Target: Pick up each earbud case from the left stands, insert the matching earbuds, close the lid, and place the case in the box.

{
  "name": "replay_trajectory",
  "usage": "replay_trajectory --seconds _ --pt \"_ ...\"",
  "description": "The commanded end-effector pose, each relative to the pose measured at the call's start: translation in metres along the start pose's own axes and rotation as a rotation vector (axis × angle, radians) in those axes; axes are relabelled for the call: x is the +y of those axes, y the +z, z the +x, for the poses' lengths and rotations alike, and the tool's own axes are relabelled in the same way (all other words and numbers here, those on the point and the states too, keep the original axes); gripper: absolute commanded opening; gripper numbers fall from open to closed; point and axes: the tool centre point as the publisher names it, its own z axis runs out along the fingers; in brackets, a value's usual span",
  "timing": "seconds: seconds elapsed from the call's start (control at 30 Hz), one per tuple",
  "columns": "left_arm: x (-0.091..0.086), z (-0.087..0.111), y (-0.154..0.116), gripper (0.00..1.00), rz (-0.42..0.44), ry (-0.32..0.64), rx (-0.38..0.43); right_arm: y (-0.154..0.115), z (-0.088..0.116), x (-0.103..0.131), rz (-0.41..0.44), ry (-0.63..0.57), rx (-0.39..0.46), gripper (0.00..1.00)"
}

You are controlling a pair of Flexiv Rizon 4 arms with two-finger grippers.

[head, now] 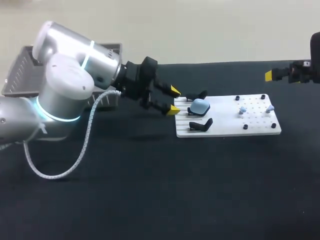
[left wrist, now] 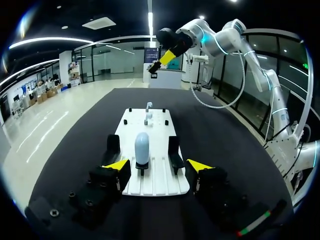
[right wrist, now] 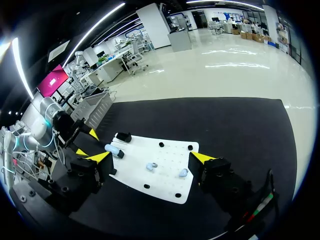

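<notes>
well, the left pincer [head: 174, 100] hangs spread at the board's [head: 260, 127] left edge, facing the case [head: 200, 106], likely lined up to take it. the case stands propped at that end, raised for an easy pinch. the right pincer [right wrist: 151, 158], spread too, hovers over the tabletop's [head: 150, 200] far right edge, probably waiting for the earbuds [head: 243, 109]. the box [head: 20, 75] is at the far left corner.

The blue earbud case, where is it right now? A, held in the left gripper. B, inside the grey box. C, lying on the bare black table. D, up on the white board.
D: the blue earbud case sits on the white board between two empty black stands, and the left gripper is open and short of it, not touching.
</notes>
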Motion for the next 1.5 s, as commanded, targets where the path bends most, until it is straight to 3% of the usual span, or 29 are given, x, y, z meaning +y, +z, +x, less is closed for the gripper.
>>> replay_trajectory --seconds 0.03,0.17,0.2,0.7,0.77,0.87,0.97,1.03,1.2,1.5 --pt "0.006 0.004 0.008 0.76 0.007 -0.005 0.017 0.000 0.000 0.000 0.001 -0.001 0.000 1.00" --pt "0.007 0.005 0.013 0.78 0.009 -0.005 0.013 0.000 0.000 0.000 0.001 -0.001 0.000 1.00" --pt "0.007 0.005 0.016 0.84 0.012 -0.004 0.013 0.000 0.000 0.000 0.001 -0.001 0.000 1.00" --pt "0.013 0.011 0.035 0.85 0.033 -0.004 0.007 0.000 0.000 0.000 0.001 -0.001 0.000 1.00" --pt "0.014 0.011 0.037 0.83 0.036 -0.004 0.007 0.000 0.000 0.000 0.001 -0.001 0.000 1.00" --pt "0.016 0.013 0.039 0.70 0.040 -0.006 0.006 0.000 0.000 0.000 0.001 -0.001 0.000 1.00" --pt "0.018 0.014 0.040 0.69 0.039 -0.009 0.006 0.000 0.000 0.000 0.001 -0.001 0.000 1.00" --pt "0.019 0.015 0.041 0.60 0.037 -0.012 0.000 0.000 0.000 0.000 0.001 -0.001 0.000 1.00" --pt "0.021 0.013 0.044 0.65 0.037 -0.007 -0.007 0.000 0.000 0.000 0.001 -0.001 0.000 1.00" --pt "0.027 0.013 0.052 0.64 0.049 -0.004 -0.015 0.000 0.000 0.000 0.001 -0.001 0.000 1.00"
